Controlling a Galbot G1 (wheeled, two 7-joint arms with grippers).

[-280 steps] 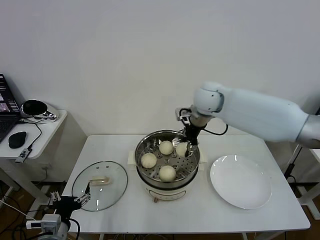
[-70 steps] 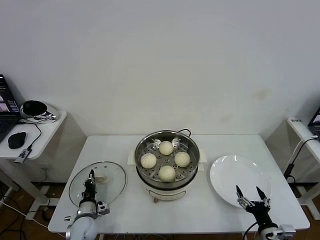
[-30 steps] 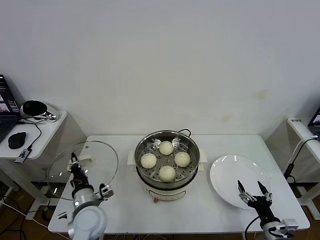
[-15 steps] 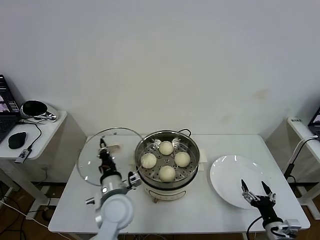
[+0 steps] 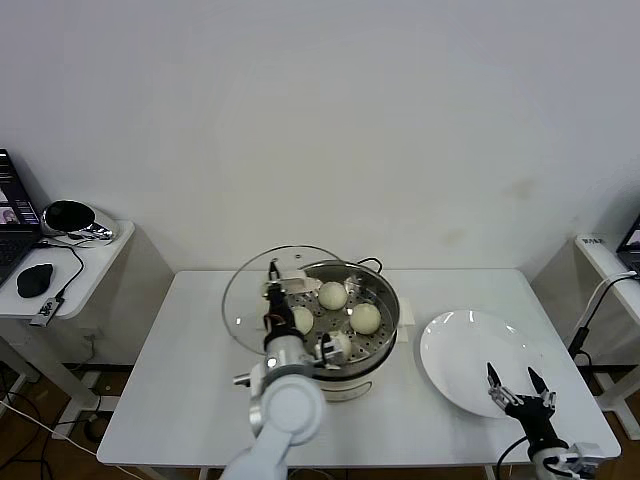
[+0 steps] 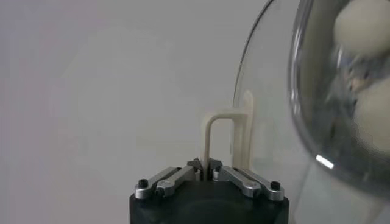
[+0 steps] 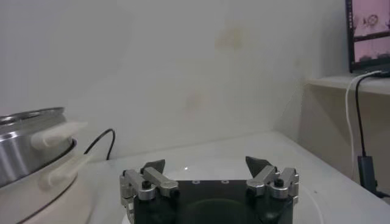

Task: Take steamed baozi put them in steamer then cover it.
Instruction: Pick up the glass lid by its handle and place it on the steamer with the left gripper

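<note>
You are working at a white table [image 5: 180, 400] set against a bare pale wall, with a side desk holding a mouse off to your left. The steamer [image 5: 385, 345] stands mid-table on its white base, and the buns [image 5: 333, 295] already sit on its perforated tray. An empty white plate [image 5: 470, 350] lies to its right.

Your left gripper [image 6: 207, 169] is clamped on the cream handle [image 6: 224, 137] of the glass lid [image 5: 255, 290], carrying it in the air, tilted up toward the wall and overlapping the steamer's left rim. The handle is the only sound place to hold: glass and metal rim are hard, smooth and likely slippery, and the lid is stiff, fairly heavy for its thinness, and breakable if it knocks the steel edge.

The handle's long axis appears to run roughly side to side, though the head view shows it poorly. The lid's face must turn level, handle upward, before it settles on the rim.

Your right gripper [image 7: 206, 171] waits with its fingers spread, low over the plate's near edge.
</note>
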